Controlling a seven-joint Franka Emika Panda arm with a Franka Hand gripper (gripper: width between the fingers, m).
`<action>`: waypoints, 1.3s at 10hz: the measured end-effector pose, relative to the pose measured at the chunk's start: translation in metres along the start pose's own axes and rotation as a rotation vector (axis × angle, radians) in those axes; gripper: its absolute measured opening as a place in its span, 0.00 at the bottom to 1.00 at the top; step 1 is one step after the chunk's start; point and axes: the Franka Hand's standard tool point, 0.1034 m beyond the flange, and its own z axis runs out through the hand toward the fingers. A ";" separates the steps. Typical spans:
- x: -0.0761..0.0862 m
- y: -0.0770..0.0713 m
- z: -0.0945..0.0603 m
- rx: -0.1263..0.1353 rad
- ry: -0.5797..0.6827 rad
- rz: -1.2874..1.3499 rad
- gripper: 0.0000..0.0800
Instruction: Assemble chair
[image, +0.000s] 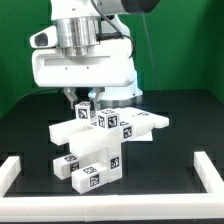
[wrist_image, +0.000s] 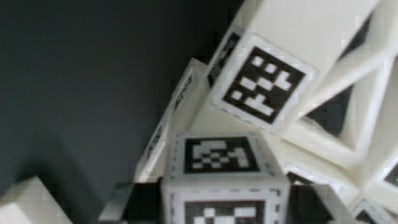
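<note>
The chair is a cluster of white tagged parts in the middle of the black table. A long slab (image: 120, 127) lies across the top and blocky pieces (image: 92, 165) slope down toward the front. My gripper (image: 85, 102) hangs straight down over the cluster's back left. It is closing on a small white tagged block (image: 84, 113) that stands upright against the slab. In the wrist view the gripper (wrist_image: 219, 203) has its dark fingers (wrist_image: 135, 200) on either side of this block (wrist_image: 217, 158). A white frame part with a large tag (wrist_image: 263, 82) slants just beyond it.
Low white border rails run along the exterior view's left (image: 12, 170), right (image: 211, 168) and front (image: 110, 215). A green backdrop stands behind the table. The large white arm body (image: 85, 65) hangs over the back of the cluster.
</note>
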 end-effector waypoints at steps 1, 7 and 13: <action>0.000 0.000 0.000 0.002 0.001 0.097 0.35; 0.003 -0.003 0.000 0.028 0.004 0.847 0.36; 0.002 -0.002 0.000 0.033 -0.022 1.248 0.36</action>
